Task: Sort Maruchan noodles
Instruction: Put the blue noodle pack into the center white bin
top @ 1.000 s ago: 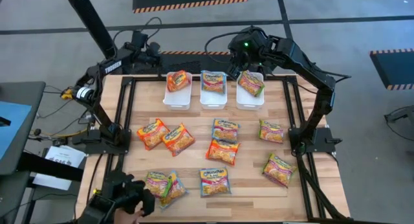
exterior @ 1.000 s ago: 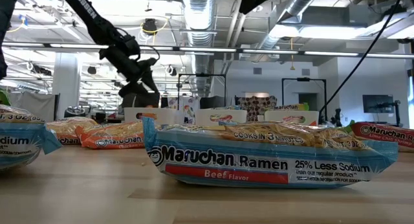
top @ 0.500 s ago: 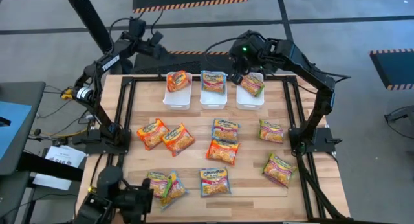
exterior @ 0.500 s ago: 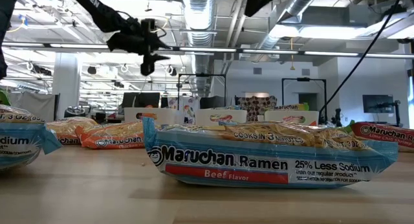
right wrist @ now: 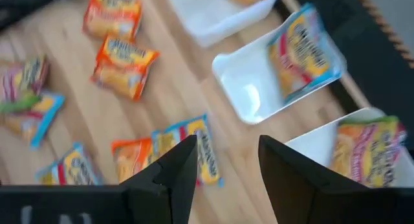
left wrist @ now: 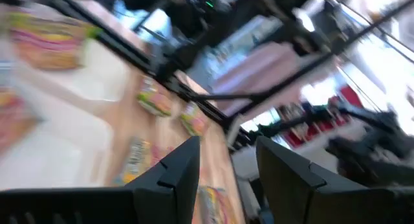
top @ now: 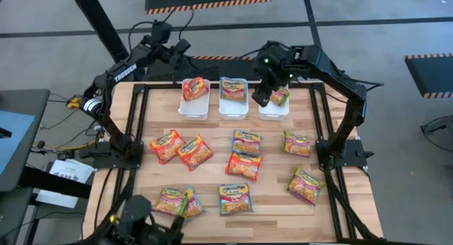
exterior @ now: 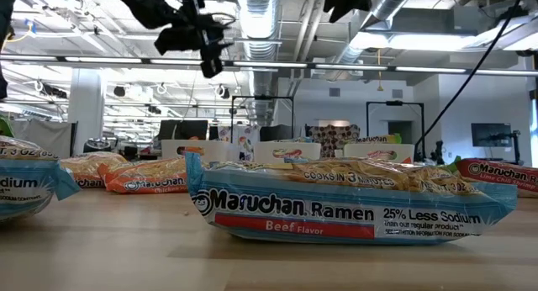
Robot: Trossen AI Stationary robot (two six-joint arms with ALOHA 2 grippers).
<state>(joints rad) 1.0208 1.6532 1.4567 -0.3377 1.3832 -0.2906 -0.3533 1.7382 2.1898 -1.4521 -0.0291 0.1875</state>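
Both grippers are spread and empty, the right gripper (top: 262,96) above the right bin (top: 272,109) with its green packet (top: 279,96), the left gripper (top: 178,48) beyond the left bin (top: 193,107), so reaching for loose packets (top: 243,166) could clip a bin wall.

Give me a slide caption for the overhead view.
Three white bins each hold one ramen packet; nine more wait on the table.

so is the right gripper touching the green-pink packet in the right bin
Apart. The right wrist view shows the right gripper open and empty, with the green-pink packet lying in its white bin beyond the fingertips.
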